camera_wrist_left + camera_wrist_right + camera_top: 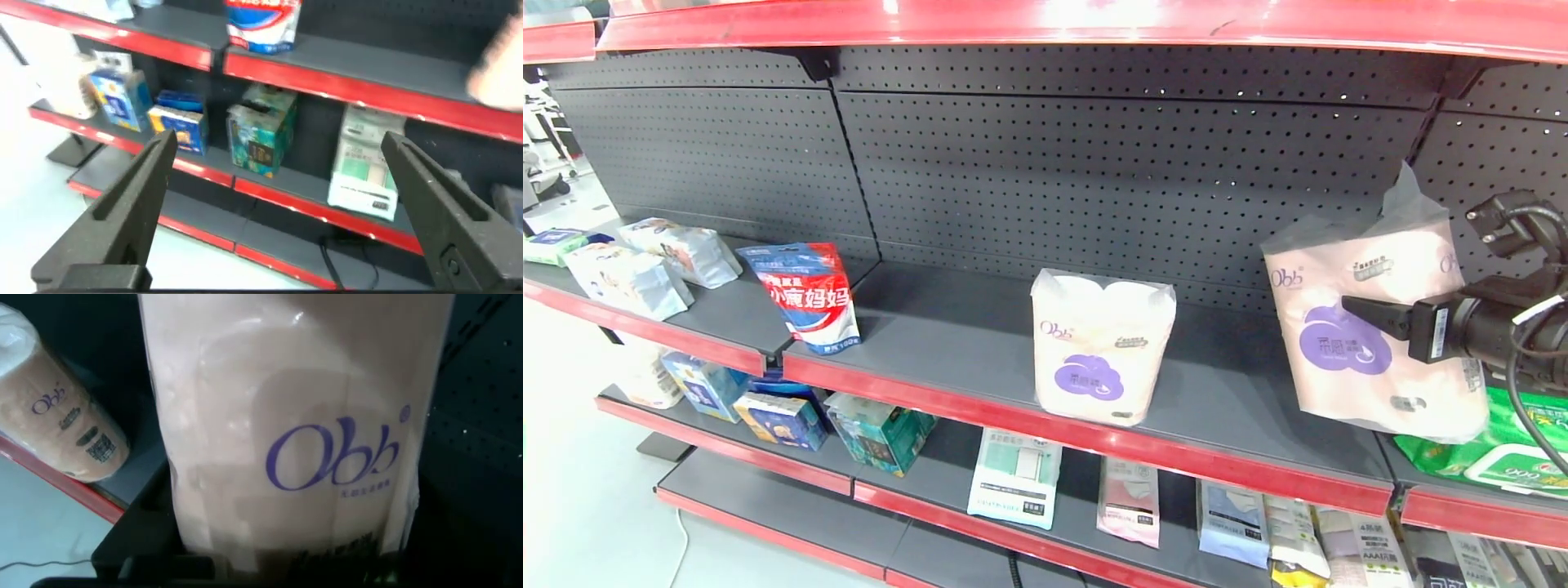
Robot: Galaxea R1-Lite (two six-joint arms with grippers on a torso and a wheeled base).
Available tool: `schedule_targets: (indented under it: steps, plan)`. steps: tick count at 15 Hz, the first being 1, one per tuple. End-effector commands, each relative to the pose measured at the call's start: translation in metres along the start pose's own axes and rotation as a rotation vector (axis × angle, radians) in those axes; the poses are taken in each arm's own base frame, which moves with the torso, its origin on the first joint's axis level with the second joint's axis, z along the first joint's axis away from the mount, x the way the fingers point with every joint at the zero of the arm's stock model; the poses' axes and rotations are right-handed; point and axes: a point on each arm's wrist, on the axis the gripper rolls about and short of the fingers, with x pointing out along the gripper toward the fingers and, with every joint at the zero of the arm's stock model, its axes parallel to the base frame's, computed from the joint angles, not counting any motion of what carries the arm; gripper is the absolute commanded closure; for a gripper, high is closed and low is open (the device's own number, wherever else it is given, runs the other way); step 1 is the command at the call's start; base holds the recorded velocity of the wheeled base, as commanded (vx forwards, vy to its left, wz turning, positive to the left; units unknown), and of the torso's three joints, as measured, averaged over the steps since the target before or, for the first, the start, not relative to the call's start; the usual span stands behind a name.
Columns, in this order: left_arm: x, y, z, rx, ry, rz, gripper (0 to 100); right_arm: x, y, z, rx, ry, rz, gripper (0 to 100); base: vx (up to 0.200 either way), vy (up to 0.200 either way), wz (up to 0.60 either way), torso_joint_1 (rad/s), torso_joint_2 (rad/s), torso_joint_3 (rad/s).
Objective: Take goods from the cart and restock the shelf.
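Two toilet-roll packs of the same make are counted. Each is wrapped in clear film over pale pink and printed with purple lettering near the top and a purple cloud-shaped emblem lower down; the smaller print cannot be made out.

The first toilet-roll pack (1372, 327) (294, 433) is clamped in the right gripper (1376, 317) (286, 567). One dark finger (1368, 314) is laid across the printed front over the emblem, and the other is hidden behind the pack, so the jaws are kept apart by the pack's thickness. The pack is held slightly tilted over the right end of the middle shelf (980, 327), close to the pegboard back (1094, 163). Whether its bottom touches the board cannot be told.

The second toilet-roll pack (1101, 351) (61, 408) is stood upright near the shelf's red front edge, well apart from the first.

One red, white and blue pouch (807, 296) (263, 23) with large white characters is stood at the shelf's left end.

One green wet-wipe pack is seen just beside and below the held pack.

The left gripper (278, 220) is spread wide with nothing between its fingers (122, 212), and is pointed toward the lower shelves.
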Motion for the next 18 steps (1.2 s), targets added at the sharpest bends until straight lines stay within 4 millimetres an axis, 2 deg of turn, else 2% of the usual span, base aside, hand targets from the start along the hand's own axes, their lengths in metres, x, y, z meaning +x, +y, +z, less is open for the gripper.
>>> schedule_targets:
  steps: [1,9,12,16,18]
  plan:
    - [-0.005,0.0,-0.002,-0.007,-0.069,-0.012,0,0.001,0.0,-0.001,0.001,0.004,0.0,100,0.0,0.0,0.0,0.0,0.0,0.0]
    - [-0.005,0.0,-0.002,-0.004,-0.071,-0.02,0,0.007,0.0,-0.003,0.002,0.017,0.005,100,0.0,0.0,0.0,0.0,0.0,0.0]
    - [-0.005,0.0,-0.002,-0.004,-0.07,-0.02,0,0.013,-0.001,0.005,0.002,-0.003,0.008,100,0.0,0.0,0.0,0.0,0.0,0.0]
    - [-0.005,0.0,-0.002,-0.004,-0.07,-0.02,0,0.04,0.002,0.013,0.044,-0.007,0.058,100,0.0,0.0,0.0,0.0,0.0,0.0]
    - [-0.005,0.0,-0.002,-0.004,-0.07,-0.02,0,0.062,0.002,0.014,0.042,-0.054,0.127,100,0.0,0.0,0.0,0.0,0.0,0.0]
